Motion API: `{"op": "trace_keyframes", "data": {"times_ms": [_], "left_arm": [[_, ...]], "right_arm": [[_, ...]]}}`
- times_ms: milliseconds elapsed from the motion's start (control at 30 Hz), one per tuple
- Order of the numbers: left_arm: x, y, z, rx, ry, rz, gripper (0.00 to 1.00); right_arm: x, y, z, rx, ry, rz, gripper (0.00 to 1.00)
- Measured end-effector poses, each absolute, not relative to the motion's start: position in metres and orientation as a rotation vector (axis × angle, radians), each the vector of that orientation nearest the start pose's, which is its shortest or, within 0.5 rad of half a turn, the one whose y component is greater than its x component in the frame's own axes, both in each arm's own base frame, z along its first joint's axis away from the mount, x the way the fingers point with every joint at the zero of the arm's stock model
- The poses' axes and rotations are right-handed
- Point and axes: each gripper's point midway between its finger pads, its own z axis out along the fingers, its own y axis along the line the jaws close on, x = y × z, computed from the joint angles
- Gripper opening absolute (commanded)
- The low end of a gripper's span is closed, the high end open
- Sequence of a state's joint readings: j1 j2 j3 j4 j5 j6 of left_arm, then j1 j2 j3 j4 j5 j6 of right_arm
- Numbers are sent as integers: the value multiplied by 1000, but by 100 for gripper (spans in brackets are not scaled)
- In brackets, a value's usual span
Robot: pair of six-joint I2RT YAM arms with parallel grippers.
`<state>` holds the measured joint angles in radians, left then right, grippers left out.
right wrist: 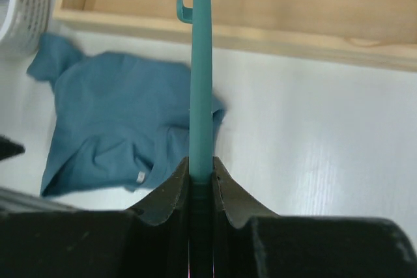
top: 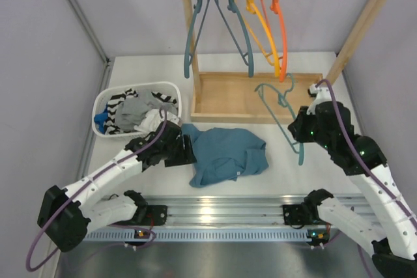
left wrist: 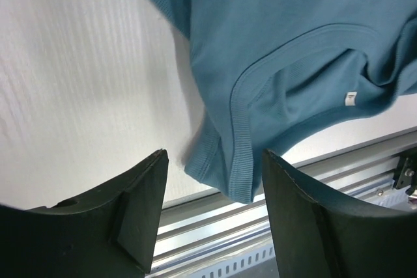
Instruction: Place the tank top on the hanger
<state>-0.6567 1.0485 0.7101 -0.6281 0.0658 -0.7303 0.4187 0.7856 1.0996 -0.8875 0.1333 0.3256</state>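
The teal-blue tank top (top: 225,154) lies crumpled on the white table between the arms. My left gripper (top: 187,150) is open at its left edge. In the left wrist view the tank top (left wrist: 293,43) fills the upper right, and a ribbed hem corner lies between the open fingers (left wrist: 140,206), not gripped; the left gripper (left wrist: 215,216) is empty. My right gripper (top: 298,136) is shut on the light teal hanger (top: 279,120) and holds it right of the garment. In the right wrist view the hanger (right wrist: 200,63) runs straight up from the shut gripper (right wrist: 201,175), with the tank top (right wrist: 111,122) beyond on the left.
A wooden rack (top: 260,99) stands at the back, with two slate-blue hangers (top: 195,24), a yellow one (top: 260,24) and an orange one (top: 280,24). A white basket (top: 103,99) of clothes sits at the left. An aluminium rail (top: 221,216) runs along the near edge.
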Motion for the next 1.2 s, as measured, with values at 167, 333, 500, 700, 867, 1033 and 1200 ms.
{"op": "trace_keyframes", "data": {"times_ms": [167, 333, 500, 700, 867, 1033, 1200], "left_arm": [[166, -179, 76, -116, 2702, -563, 63], [155, -188, 73, -64, 2714, -566, 63], [143, -200, 66, 23, 2722, -519, 61], [139, -208, 63, 73, 2724, -413, 57], [139, -218, 68, 104, 2705, -381, 54], [134, -216, 63, 110, 2722, -331, 54], [128, -216, 60, 125, 2737, -310, 52]], "right_arm": [[180, 123, 233, -160, 2206, 455, 0], [149, 141, 211, -249, 2225, 587, 0], [131, 149, 193, -296, 2245, 668, 0], [122, 152, 195, -319, 2234, 725, 0], [115, 149, 193, -342, 2270, 721, 0], [106, 148, 196, -382, 2295, 738, 0], [96, 151, 207, -426, 2289, 791, 0]]}}
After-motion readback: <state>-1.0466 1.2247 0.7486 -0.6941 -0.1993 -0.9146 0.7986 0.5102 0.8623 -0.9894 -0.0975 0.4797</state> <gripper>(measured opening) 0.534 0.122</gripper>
